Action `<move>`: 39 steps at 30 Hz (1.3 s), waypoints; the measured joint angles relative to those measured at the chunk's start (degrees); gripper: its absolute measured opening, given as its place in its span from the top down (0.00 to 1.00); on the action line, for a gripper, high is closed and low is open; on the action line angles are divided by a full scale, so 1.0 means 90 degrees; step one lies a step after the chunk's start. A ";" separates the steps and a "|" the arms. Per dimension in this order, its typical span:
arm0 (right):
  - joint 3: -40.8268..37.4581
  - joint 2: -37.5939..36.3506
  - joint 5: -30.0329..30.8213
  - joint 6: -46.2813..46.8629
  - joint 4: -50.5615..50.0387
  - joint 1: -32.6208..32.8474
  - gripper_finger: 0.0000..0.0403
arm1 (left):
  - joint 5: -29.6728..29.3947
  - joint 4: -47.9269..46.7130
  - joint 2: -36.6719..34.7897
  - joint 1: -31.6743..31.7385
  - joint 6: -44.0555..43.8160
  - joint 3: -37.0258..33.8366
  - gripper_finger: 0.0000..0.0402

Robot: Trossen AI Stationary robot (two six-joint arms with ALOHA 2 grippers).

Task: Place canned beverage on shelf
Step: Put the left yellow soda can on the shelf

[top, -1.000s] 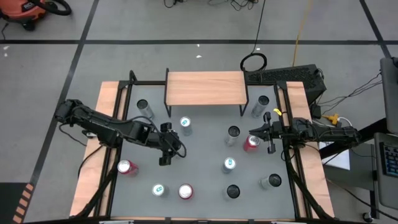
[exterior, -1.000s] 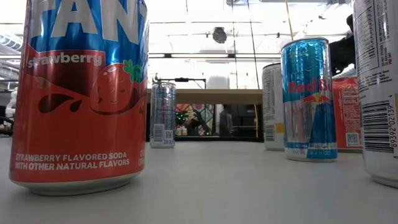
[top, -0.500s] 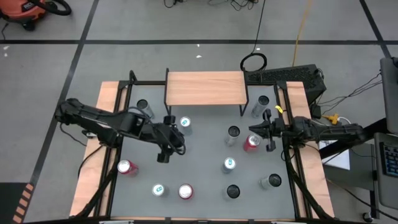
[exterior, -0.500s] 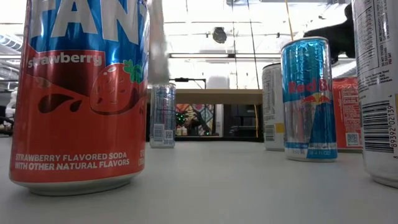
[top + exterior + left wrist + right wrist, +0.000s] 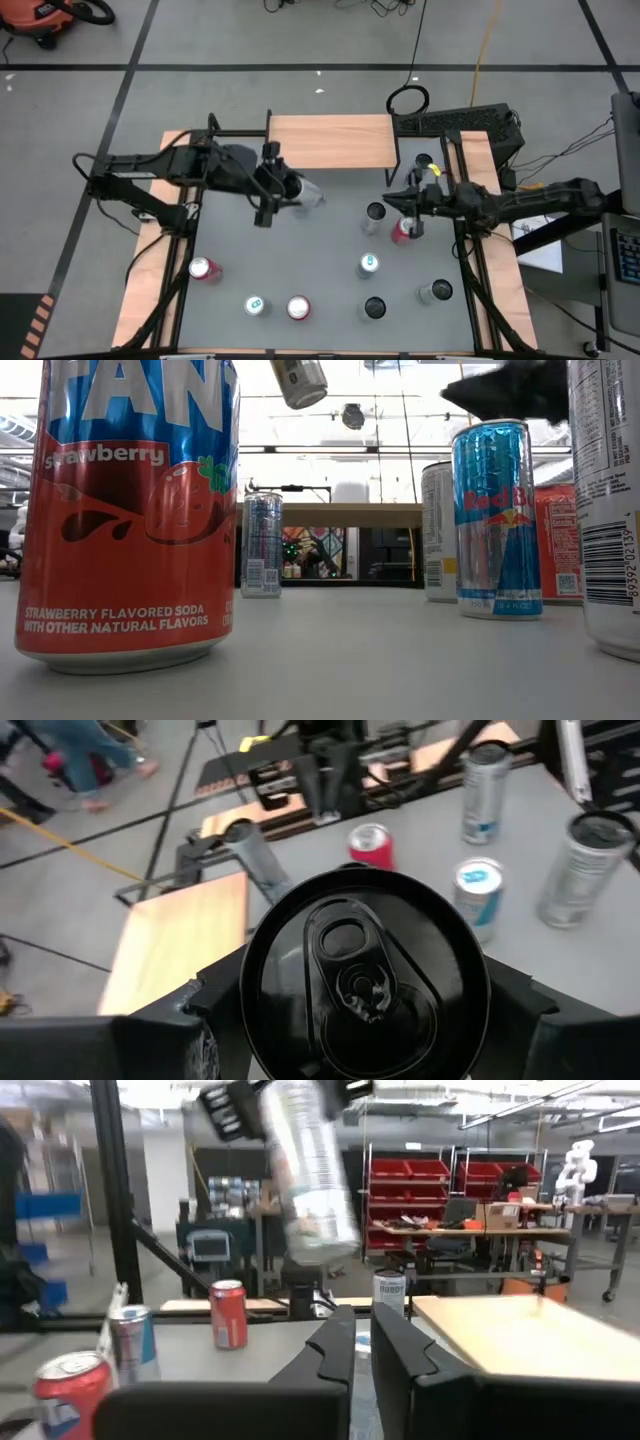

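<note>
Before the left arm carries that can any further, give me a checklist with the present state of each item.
1. Can held: ok. The left claw is shut on the silver can.
2. Can clear of the table: ok. In the low view it hangs well above the standing cans.
3. Can upright: not ok. It is tilted, its bottom toward the right arm.
4. Shelf top free: ok. The shelf carries nothing.
5. Right arm out of the path: ok. The right claw is shut and empty, apart from the held can, above the red can.
6. Height against the shelf top: cannot tell.
</note>
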 joint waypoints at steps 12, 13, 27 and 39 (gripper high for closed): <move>0.2791 0.2591 0.0267 -0.1174 -0.1611 0.0345 0.65 | 0.1244 0.0020 0.0051 0.0348 0.0312 -0.0004 0.36; 0.2945 0.2701 0.0265 -0.1185 -0.1712 0.0379 0.62 | 0.1264 -0.0015 0.0046 0.0320 0.0371 -0.0004 0.36; 0.4424 0.3600 0.0253 -0.0857 -0.2816 0.0802 0.20 | 0.1652 -0.0254 0.0173 0.0197 0.0455 -0.0009 0.36; 0.5678 0.4273 0.0253 -0.0880 -0.3616 0.0924 0.18 | 0.1776 -0.0243 0.0192 0.0197 0.0450 -0.0009 0.36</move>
